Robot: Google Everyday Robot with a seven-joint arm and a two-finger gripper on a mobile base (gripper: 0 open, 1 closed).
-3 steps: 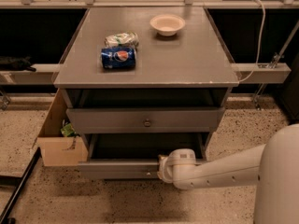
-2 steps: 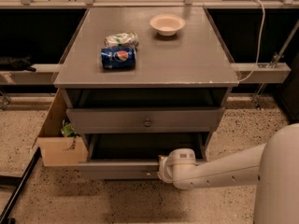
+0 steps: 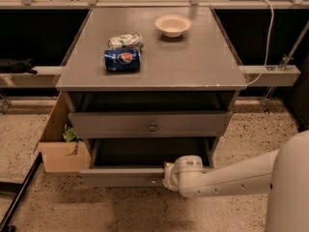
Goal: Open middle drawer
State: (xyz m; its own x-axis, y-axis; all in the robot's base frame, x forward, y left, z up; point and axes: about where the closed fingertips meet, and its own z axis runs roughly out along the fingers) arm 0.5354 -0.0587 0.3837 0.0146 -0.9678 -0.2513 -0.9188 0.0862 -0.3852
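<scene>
One middle drawer [image 3: 120,177], at 6 o'clock under the tabletop [image 3: 193,57], front standing partly out. Gripper [image 3: 167,175] at 3 o'clock of its knob [image 3: 153,181]; its hold we could not tell. Step we judged: pulling. Next: straight draw toward 6 o'clock.

arm [image 3: 227,178]: white, smooth, rounded | gripper [image 3: 167,177]: at lowest drawer front [image 3: 120,178]
</scene>
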